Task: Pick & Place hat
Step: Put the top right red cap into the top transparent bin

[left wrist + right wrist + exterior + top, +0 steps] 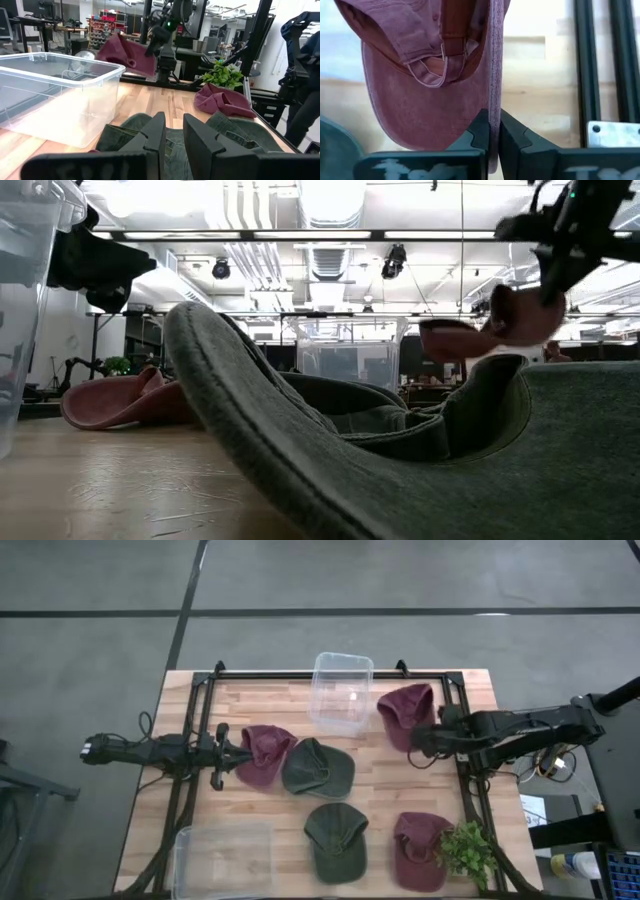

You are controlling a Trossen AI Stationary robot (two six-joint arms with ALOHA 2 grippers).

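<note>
My right gripper (418, 738) is shut on a maroon hat (405, 710) at the table's far right, beside the clear bin (340, 690). In the low view this hat (500, 320) hangs in the air below the gripper (545, 275), brim pointing sideways. My left gripper (238, 752) waits at the table's left, its fingers a little apart and holding nothing. It points at a second maroon hat (265, 752), which lies against a green hat (317, 768). The left wrist view looks past this gripper (173, 135) onto the green hat (230, 135). My right gripper pinches a thin edge of the maroon hat's brim between its two fingers, away from the back strap (452, 40). The fingers come from above, slanting in from the table's right. The hat is lifted clear of the table and hangs below the fingers, its inside facing the wrist camera.
Another green hat (335, 840) and a third maroon hat (420, 850) lie near the near edge, next to a small green plant (468, 850). A second clear bin (225, 858) sits at the near left corner. Black frame rails (470, 790) run along the table's sides.
</note>
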